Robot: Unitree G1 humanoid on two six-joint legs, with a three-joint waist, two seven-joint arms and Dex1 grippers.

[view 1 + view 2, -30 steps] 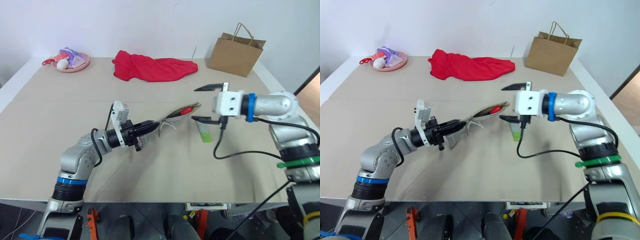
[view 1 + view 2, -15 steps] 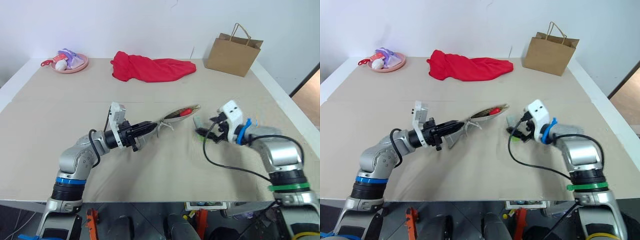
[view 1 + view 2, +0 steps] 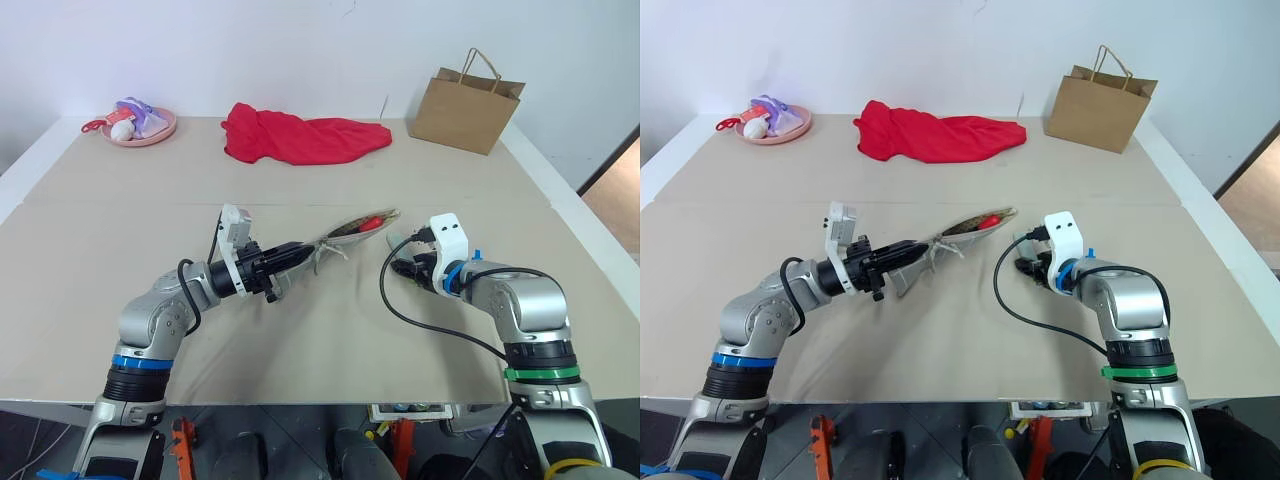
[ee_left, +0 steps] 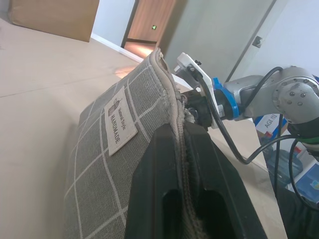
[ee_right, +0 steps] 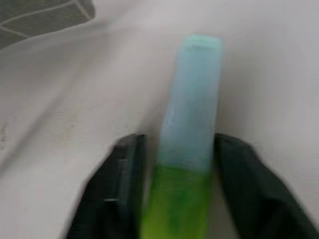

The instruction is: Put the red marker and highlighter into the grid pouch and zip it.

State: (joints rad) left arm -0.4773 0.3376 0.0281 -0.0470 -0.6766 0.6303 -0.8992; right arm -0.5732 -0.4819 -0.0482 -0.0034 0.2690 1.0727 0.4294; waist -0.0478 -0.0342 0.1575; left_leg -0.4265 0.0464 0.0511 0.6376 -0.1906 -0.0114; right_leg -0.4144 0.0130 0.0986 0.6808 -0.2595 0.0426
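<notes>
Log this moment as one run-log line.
left pincer: shut on grid pouch edge, held up | red marker: in pouch mouth | right pincer: closing around highlighter on table | zip: not yet done

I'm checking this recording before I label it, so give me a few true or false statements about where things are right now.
1. The left gripper is shut on the grid pouch. True.
2. The highlighter is already inside the pouch. False: it lies on the table, between the right gripper's fingers.
3. A red marker tip shows at the pouch's mouth. True.
4. The paper bag lies flat. False: it stands upright.
5. The red cloth covers the pouch. False: it lies apart, farther back.
</notes>
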